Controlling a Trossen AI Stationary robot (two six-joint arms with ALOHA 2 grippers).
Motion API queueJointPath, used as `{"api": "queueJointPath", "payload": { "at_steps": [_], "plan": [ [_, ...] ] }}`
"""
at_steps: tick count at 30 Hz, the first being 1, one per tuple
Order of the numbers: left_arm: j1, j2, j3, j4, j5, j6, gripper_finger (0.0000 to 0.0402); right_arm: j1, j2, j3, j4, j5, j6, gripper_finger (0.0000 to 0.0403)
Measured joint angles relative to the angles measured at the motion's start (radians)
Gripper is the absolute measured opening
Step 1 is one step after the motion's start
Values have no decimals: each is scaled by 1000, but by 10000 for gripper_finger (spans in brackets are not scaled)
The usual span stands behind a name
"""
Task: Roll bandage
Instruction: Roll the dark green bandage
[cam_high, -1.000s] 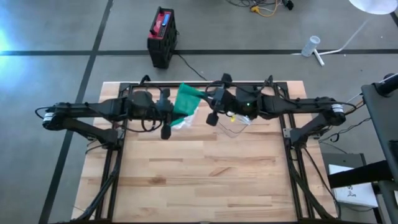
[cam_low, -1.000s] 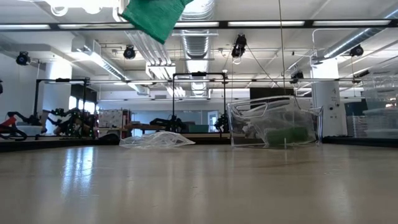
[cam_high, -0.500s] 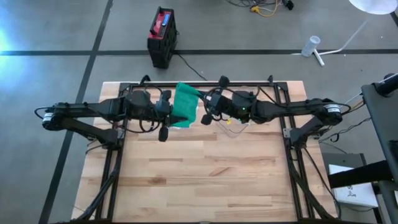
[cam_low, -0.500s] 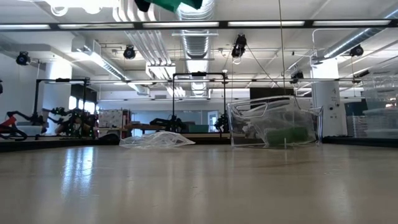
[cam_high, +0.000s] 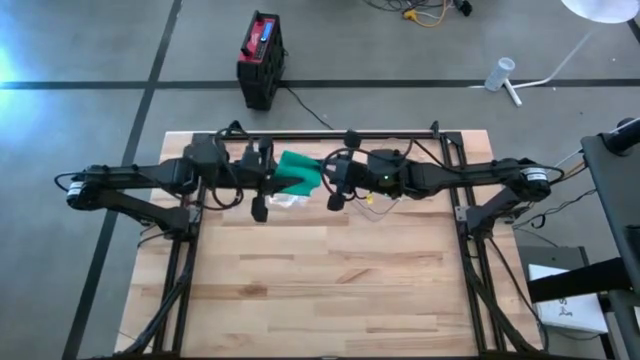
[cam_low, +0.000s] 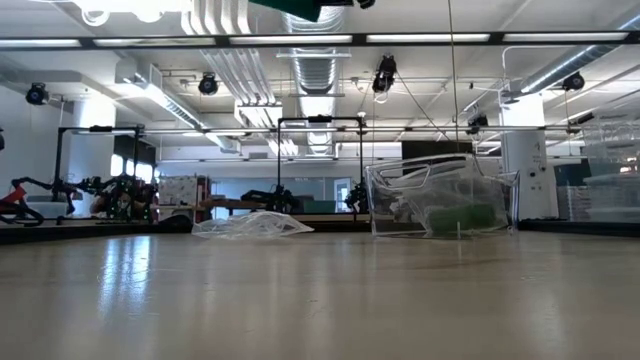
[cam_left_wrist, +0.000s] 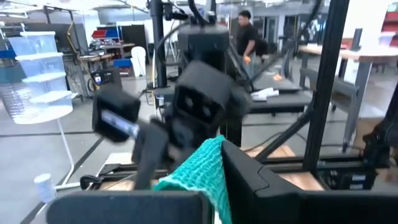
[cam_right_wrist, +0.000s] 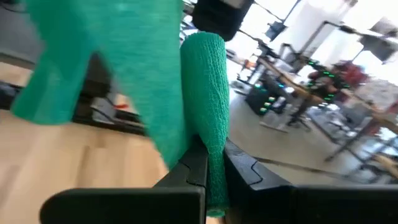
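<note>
The left gripper (cam_high: 268, 180) is clamping one end of the green bandage (cam_high: 298, 172), which is hanging stretched in the air above the table's (cam_high: 320, 290) far edge. The right gripper (cam_high: 330, 180) is pinching the other end. A clear plastic container (cam_low: 440, 208) is sitting beneath the right arm.

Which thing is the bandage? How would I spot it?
Look above the far half of the wooden table, where the two dark arms meet. The bandage hangs pinched between the left gripper and right gripper. It is the only bright green cloth.
</note>
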Motion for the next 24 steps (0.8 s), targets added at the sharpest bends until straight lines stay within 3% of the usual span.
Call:
{"api": "queueJointPath", "payload": {
  "at_steps": [12,24],
  "plan": [
    [0,14,0,12,-1,-78,11,-3,77,16,16,-16,26,9],
    [-3,12,0,-24,76,-109,11,-5,66,193,-216,-23,152,9]
  ]
}}
